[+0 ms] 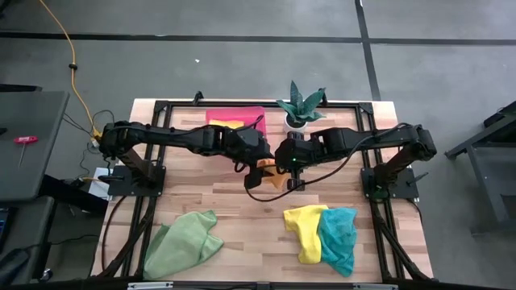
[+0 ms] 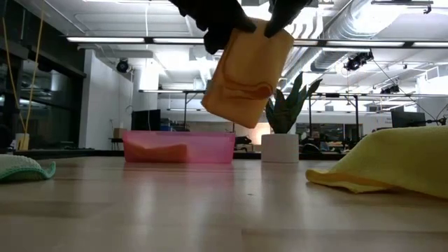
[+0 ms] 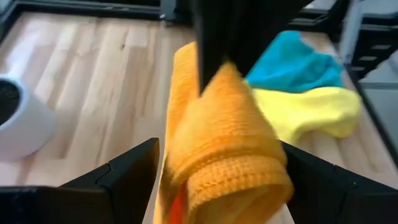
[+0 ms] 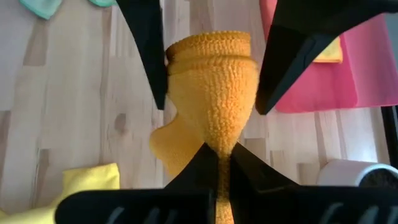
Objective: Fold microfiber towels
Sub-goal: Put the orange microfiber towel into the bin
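An orange microfiber towel (image 2: 245, 77), folded into a thick pad, hangs above the table's middle between my two grippers; it also shows in the high view (image 1: 270, 179). My left gripper (image 1: 256, 161) is part open around one end of it. My right gripper (image 1: 284, 161) is shut on the other end. A light green towel (image 1: 184, 242) lies crumpled at the near left. A yellow towel (image 1: 306, 229) and a teal towel (image 1: 339, 238) lie together at the near right. Another yellow towel (image 1: 226, 123) lies in the pink tray (image 1: 250, 113). My left gripper (image 3: 221, 180) has the folded towel's thick end (image 3: 186, 155) between its two open fingers, not yet gripped, which stand as far apart as the several-layer pad is wide. The fingers come from the table's left. The towel is lifted clear. My right gripper (image 4: 225, 165) pinches the towel's bunched, narrow end (image 4: 224, 140) between its two fingers, coming from the table's right. The towel widens away from the pinch toward my left gripper's fingers (image 4: 149, 56). It hangs tilted below the two grippers, clear of the table.
The pink tray stands at the far edge, left of a potted plant (image 1: 300, 105) in a white pot (image 2: 280, 147). Bare wood lies under the grippers (image 1: 242, 201). Black frame rails run along the table's sides.
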You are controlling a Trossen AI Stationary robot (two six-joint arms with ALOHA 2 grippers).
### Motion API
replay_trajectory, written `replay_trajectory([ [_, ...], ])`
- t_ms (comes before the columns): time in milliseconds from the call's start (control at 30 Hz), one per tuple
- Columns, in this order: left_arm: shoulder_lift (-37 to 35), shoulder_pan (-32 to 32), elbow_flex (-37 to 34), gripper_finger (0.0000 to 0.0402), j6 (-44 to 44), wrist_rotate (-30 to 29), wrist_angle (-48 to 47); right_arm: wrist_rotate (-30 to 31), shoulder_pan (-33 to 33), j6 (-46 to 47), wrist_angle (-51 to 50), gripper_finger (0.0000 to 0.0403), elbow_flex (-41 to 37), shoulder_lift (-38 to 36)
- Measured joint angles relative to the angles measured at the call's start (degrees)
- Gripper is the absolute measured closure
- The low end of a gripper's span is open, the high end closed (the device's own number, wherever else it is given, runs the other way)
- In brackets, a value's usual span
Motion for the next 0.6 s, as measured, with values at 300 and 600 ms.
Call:
replay_trajectory([
  [300, 0.0, -0.1, 0.0, 0.0125, 0.5, -1.9, -2.7, -0.4, 0.0, 0.2, 0.8, 0.0403, 0.0, 0.0],
  [600, 0.0, 0.2, 0.0, 0.0287, 2.0, -2.8, -3.4, -0.4, 0.0, 0.2, 1.0, 0.0403, 0.0, 0.0],
])
